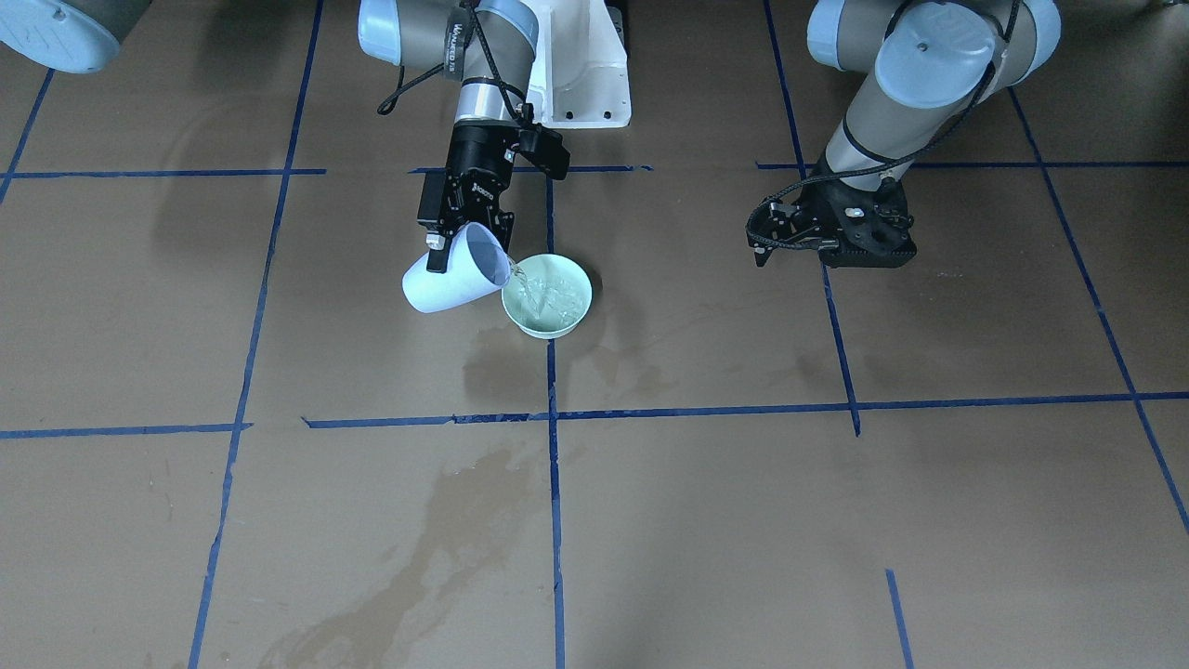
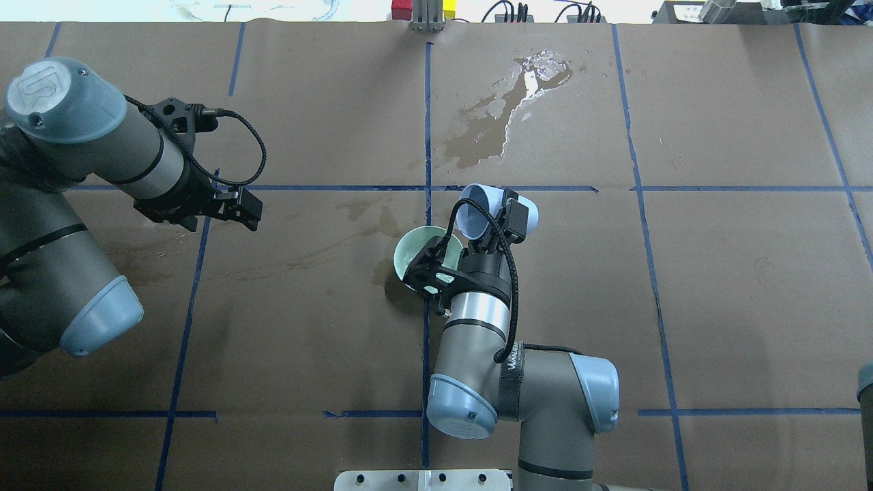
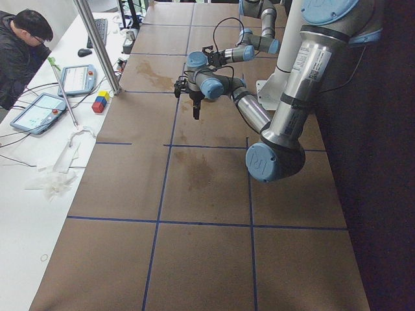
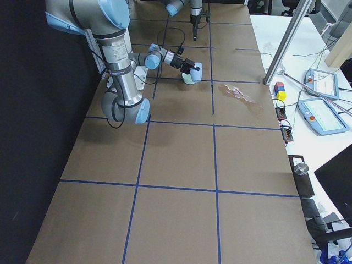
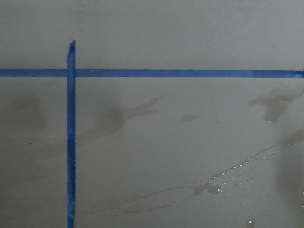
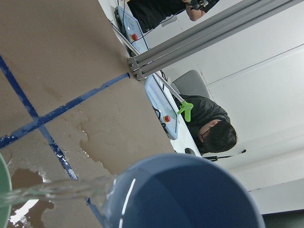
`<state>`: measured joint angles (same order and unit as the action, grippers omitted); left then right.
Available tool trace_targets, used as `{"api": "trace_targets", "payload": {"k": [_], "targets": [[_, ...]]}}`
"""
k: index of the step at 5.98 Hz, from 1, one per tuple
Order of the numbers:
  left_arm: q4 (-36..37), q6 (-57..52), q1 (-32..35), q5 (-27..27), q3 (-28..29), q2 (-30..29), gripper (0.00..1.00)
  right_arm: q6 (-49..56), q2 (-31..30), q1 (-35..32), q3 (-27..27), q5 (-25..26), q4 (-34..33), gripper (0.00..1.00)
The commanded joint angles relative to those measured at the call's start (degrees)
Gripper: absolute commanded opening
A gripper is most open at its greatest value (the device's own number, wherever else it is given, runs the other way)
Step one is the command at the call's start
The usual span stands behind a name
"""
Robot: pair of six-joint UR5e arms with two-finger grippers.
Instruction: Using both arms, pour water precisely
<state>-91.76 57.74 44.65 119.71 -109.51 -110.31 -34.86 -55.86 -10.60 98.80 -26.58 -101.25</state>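
One thin stream of water (image 1: 520, 277) is seen leaving the lip of a light blue cup (image 1: 444, 286) and landing in a mint green bowl (image 1: 544, 328), where more water is shown rippling and glossy. The cup is tipped steeply, almost on its side, with its mouth turned toward the bowl and its lip held just over the bowl's rim on the robot's right side. The cup is clamped across its wall by the right end effector (image 1: 463, 243), one finger on each outer side, and is held off the surface (image 1: 836, 520) by the right arm (image 2: 477, 327), which is reached forward from the base. The bowl is set upright on the surface, on a line of blue tape (image 1: 555, 465). A dark damp stain (image 1: 502, 362) is visible just beside the bowl on the operators' side, and a larger wet patch (image 2: 505, 116) lies farther out near the surface's far edge. The left arm (image 2: 102, 143) is held well apart from cup and bowl, its left end effector (image 1: 760, 240) carrying nothing above bare surface; whether its fingers are apart or together cannot be told.
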Motion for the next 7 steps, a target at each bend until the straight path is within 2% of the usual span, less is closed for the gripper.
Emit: {"api": "trace_targets", "payload": {"k": [1, 7], "targets": [[0.0, 0.0, 0.0, 0.1, -0.1, 0.0, 1.0, 2.5, 0.1, 0.1, 0.0, 0.6, -0.1, 0.0], [0.0, -0.1, 0.0, 0.2, -0.1, 0.0, 1.0, 3.0, 1.1, 0.1, 0.1, 1.4, -1.5, 0.0]]}}
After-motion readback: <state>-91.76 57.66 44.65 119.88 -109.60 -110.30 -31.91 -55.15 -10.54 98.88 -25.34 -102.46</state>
